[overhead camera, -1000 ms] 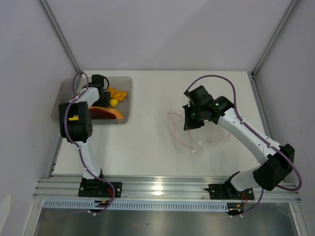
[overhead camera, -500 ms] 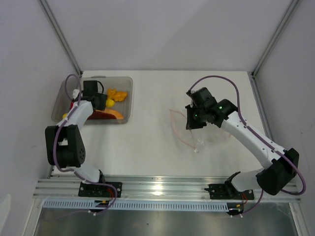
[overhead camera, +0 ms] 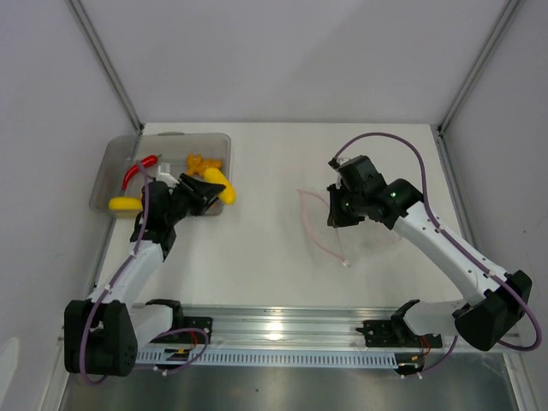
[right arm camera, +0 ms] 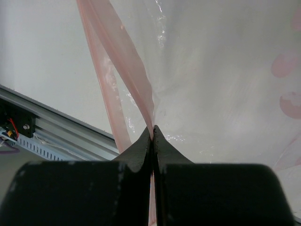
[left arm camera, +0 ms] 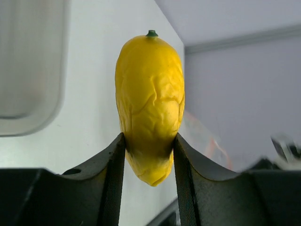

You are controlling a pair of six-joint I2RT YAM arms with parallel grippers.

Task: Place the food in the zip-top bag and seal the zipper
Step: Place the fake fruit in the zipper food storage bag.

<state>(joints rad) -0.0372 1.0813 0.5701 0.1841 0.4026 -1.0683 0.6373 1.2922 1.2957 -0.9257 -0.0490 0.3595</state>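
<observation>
My left gripper (overhead camera: 205, 190) is shut on a yellow food piece (overhead camera: 219, 185) and holds it just over the right rim of the grey tray (overhead camera: 205, 137). In the left wrist view the wrinkled yellow piece (left arm camera: 149, 94) stands upright between the fingers (left arm camera: 113, 174). A red chili (overhead camera: 139, 169), another yellow piece (overhead camera: 123, 204) and orange bits (overhead camera: 199, 161) lie in the tray. The clear zip-top bag (overhead camera: 370, 241) lies mid-right. My right gripper (overhead camera: 336, 205) is shut on its pink zipper (right arm camera: 134, 66), lifting one side so the mouth (overhead camera: 315, 224) gapes toward the left.
The aluminium rail (overhead camera: 282, 325) with both arm bases runs along the near edge. White walls close in the left, right and back sides. Bare white tabletop (overhead camera: 265, 223) lies between the tray and the bag.
My left arm pulled out of the tray toward the near right, lifting the yellow piece over the tray's right rim. The right gripper drifted slightly right, still pinching the zipper.
</observation>
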